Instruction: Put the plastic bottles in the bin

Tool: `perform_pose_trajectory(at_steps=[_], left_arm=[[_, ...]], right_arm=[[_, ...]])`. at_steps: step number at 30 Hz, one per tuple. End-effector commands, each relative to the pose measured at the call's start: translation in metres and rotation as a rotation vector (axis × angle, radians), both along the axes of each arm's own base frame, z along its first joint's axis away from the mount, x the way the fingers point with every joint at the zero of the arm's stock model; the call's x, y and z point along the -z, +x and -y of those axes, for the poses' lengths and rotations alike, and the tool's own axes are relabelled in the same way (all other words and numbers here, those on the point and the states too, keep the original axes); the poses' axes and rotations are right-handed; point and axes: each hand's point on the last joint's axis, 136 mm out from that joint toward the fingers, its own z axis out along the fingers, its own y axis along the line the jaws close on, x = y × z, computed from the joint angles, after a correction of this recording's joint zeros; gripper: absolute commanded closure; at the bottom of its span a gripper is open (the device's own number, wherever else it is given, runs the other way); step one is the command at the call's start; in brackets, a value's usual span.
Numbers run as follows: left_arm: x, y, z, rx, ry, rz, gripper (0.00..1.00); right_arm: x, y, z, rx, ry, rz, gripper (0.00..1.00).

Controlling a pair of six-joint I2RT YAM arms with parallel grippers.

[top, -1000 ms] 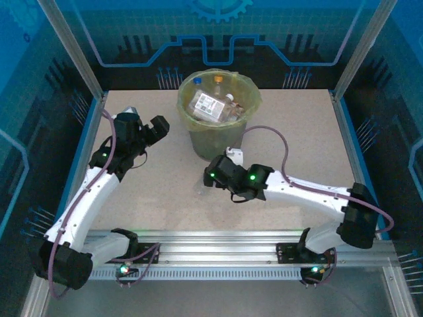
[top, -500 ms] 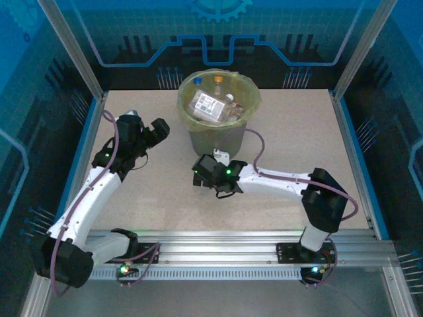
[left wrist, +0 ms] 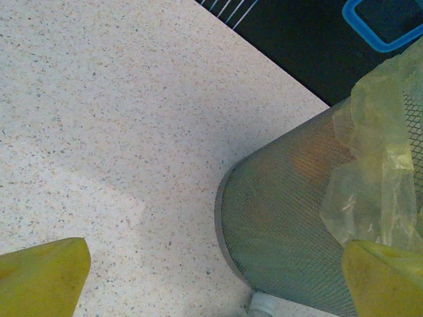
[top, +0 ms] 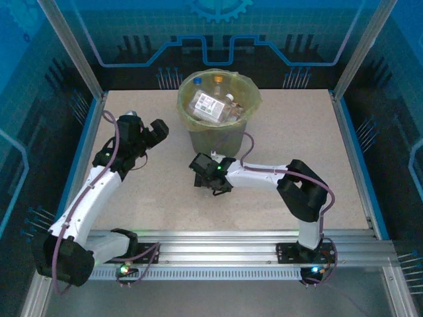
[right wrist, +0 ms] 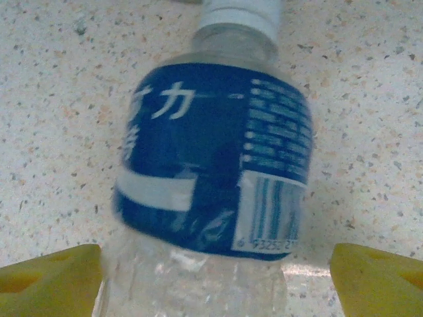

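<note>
Between the parted fingertips [right wrist: 377, 281] of the right tool [right wrist: 215, 274] lies a blue-labelled bottle [right wrist: 215, 152], not yet clamped.

Speckled beige worktop [top: 297, 145] fills the middle of the frame. Slanting aluminium posts [top: 71, 47] rise at the upper left and right, a blue-lit back panel [top: 218, 26] (gear motif at top centre) spans the top, and a slotted aluminium rail [top: 218, 254] crosses the bottom

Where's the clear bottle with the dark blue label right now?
The blue-labelled clear plastic bottle lies on the speckled tabletop between the right gripper's yellow fingers in the right wrist view, close in front of the olive-green mesh bin.
</note>
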Motion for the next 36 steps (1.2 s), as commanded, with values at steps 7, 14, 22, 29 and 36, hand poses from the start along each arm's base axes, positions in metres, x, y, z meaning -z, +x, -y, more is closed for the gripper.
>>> perform_pose_trajectory(at_steps=[7, 14, 22, 29, 36], left_arm=[[0.001, 0.003, -0.008, -0.032, 0.003, 0.008, 0.01], [-0.001, 0.004, -0.010, -0.039, 0.009, 0.011, 0.01], [-0.004, 0.003, -0.012, -0.043, 0.015, 0.009, 0.01], [-0.005, 0.000, -0.015, -0.061, 0.003, 0.013, 0.01], [-0.010, -0.001, -0.014, -0.055, -0.009, 0.025, 0.01]], right_arm=[[0.031, 0.009, 0.008, -0.058, -0.050, -0.054, 0.29], [0.017, -0.002, 0.023, -0.085, -0.063, -0.046, 0.49], [-0.038, -0.020, 0.092, -0.032, -0.145, 0.011, 0.64], [-0.127, -0.017, 0.166, 0.010, -0.148, 0.140, 0.66], [-0.243, 0.013, 0.185, -0.140, -0.098, 0.362, 0.63]])
